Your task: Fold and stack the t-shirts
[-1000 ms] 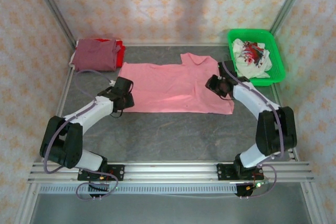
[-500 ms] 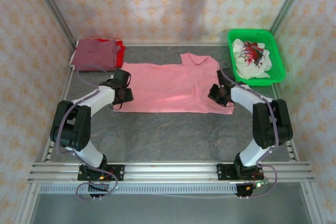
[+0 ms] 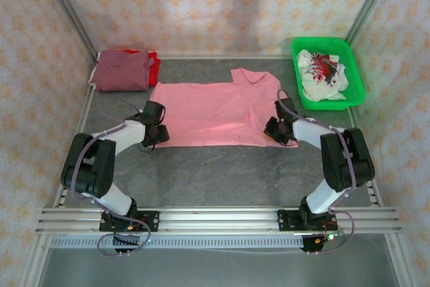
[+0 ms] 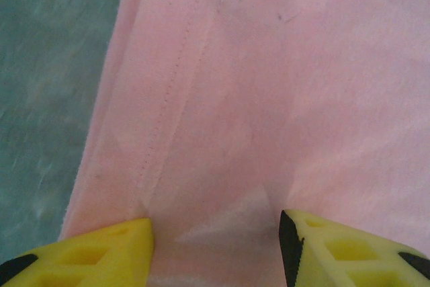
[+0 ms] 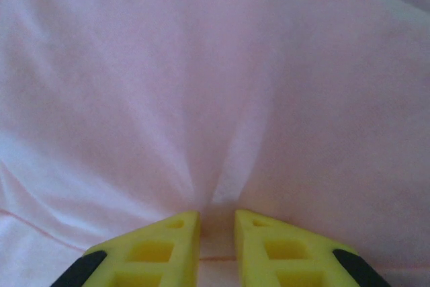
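The salmon-pink t-shirt (image 3: pixel 215 109) lies spread flat mid-table, a sleeve toward the far side. My left gripper (image 3: pixel 155 132) rests on its left hem. In the left wrist view its yellow fingers (image 4: pixel 107 250) stand apart on the pink cloth (image 4: pixel 269 85), a low ridge of fabric rising between them; left gripper (image 4: pixel 216 225). My right gripper (image 3: pixel 276 130) sits on the shirt's right side near the front corner. Its jaws (image 5: pixel 216 218) are nearly together on a pinch of pink cloth (image 5: pixel 201 85), creases fanning out from it. A folded maroon t-shirt (image 3: pixel 122 70) lies on a red one (image 3: pixel 154 66) at the far left.
A green basket (image 3: pixel 353 72) at the far right holds crumpled white and red cloth (image 3: pixel 322 72). Metal frame posts and patterned walls close in the table. Bare grey tabletop (image 3: pixel 222 173) stretches between the pink shirt and the arm bases.
Both grippers shifted toward the shirt's near edge and lowered onto it. The right jaws narrowed onto a pinch of cloth. The left jaws kept their width.
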Controlling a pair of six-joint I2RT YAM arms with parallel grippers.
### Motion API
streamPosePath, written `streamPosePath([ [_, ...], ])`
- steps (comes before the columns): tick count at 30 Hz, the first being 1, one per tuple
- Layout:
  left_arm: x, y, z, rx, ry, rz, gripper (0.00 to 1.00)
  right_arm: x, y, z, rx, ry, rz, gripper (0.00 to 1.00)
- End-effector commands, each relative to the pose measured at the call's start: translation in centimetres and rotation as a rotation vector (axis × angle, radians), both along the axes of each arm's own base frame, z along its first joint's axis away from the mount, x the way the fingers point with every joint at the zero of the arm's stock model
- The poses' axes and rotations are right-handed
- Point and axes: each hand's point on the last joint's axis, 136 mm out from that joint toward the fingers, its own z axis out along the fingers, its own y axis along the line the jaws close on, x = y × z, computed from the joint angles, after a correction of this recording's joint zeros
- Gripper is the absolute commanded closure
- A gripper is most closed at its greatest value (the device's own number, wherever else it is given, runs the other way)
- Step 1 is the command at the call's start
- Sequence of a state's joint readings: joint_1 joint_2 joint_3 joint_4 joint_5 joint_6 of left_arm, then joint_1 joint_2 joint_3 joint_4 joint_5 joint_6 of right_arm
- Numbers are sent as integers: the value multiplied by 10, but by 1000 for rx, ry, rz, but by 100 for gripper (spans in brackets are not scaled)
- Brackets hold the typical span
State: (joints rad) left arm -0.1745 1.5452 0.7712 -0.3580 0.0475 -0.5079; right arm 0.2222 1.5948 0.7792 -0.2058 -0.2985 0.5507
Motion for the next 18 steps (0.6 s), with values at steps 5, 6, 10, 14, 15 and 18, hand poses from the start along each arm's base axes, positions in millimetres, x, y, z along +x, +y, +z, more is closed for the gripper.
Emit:
streamPosePath([
  [5,-59,-7,-6,-105,54,67,47,-64,-20,-10,-16,64,-86,79],
  [6,-61,-7,-4,-97,52,67,47,-66,-20,-7,-13,61,-87,79],
  [10,-51,1,25,-54,-25,57,46,-57,-17,20,4,-5,-81,78],
  [14,-27,1,61,-26,-89,22,46,-37,-12,51,3,-105,-47,77],
  [15,-23,2,66,-19,-96,19,46,-33,-12,55,-8,-117,-38,77],
  [18,-18,8,69,46,-62,-7,46,-27,-13,59,-39,-125,-17,77],
])
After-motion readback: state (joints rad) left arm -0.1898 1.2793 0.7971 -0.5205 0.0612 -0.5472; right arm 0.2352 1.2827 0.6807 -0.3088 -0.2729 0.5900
